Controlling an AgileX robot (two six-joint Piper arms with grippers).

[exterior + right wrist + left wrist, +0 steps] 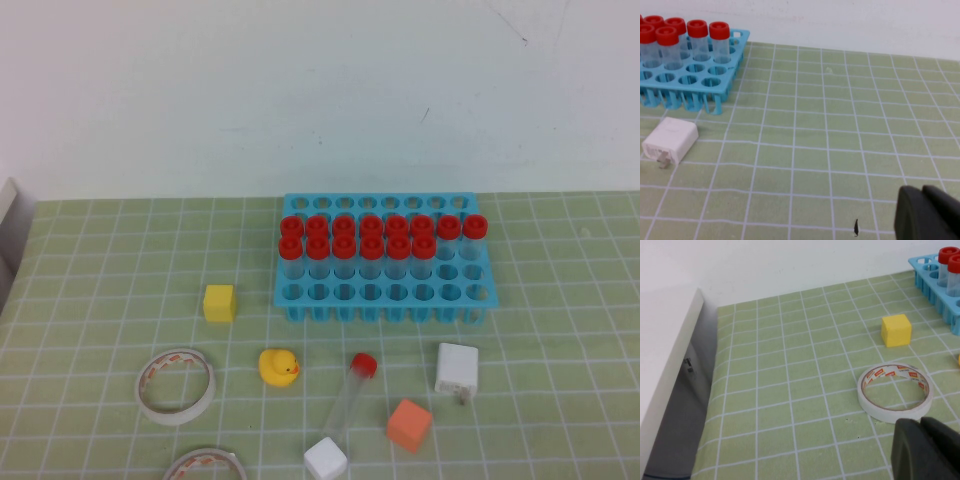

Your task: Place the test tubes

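Mat (100,300) beneath left end effector (921,426), right end effector (922,193).

Light: bright, even, overhead; white wall (320,90) slightly washed out.
Shadows: faint, short, under blue rack (380,318) and tape roll (895,390).
Focus: left gripper (921,426) and right gripper (922,192) dark, soft, at lower right of wrist views.

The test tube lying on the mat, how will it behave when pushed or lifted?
Lying on its side, the round test tube would probably roll if nudged. Its smooth clear wall may slip in a grip. Left gripper and right gripper are shut, away from it.
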